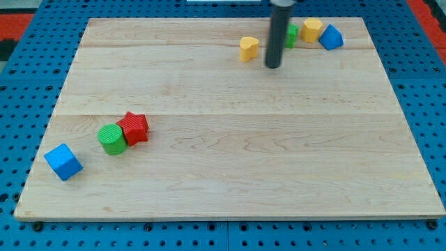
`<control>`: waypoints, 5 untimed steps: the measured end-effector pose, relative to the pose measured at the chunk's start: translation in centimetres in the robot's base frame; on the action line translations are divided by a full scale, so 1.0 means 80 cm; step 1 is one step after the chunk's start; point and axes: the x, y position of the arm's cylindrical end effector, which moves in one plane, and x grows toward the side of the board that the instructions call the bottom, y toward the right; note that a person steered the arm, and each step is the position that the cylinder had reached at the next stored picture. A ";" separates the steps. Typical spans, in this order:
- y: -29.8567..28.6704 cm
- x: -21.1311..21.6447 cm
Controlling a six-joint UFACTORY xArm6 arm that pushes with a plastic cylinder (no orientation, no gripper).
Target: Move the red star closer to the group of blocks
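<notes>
The red star (pixel 134 127) lies at the view's lower left, touching a green cylinder (pixel 111 139) on its left. A blue cube (pixel 63 162) sits further left and lower, apart from them. My tip (pixel 273 66) is far away at the view's top, right of centre. It stands just right of a yellow heart-shaped block (pixel 249 48). Behind the rod a green block (pixel 290 33) is partly hidden. A yellow block (pixel 311 29) and a blue block (pixel 331 37) lie to its right, close together.
The wooden board (pixel 230 167) rests on a blue pegboard surface (pixel 21 84). Its left edge runs close to the blue cube. The top edge runs just behind the upper group of blocks.
</notes>
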 end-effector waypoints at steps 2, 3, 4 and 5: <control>-0.026 -0.048; 0.021 -0.051; -0.011 0.027; -0.049 0.151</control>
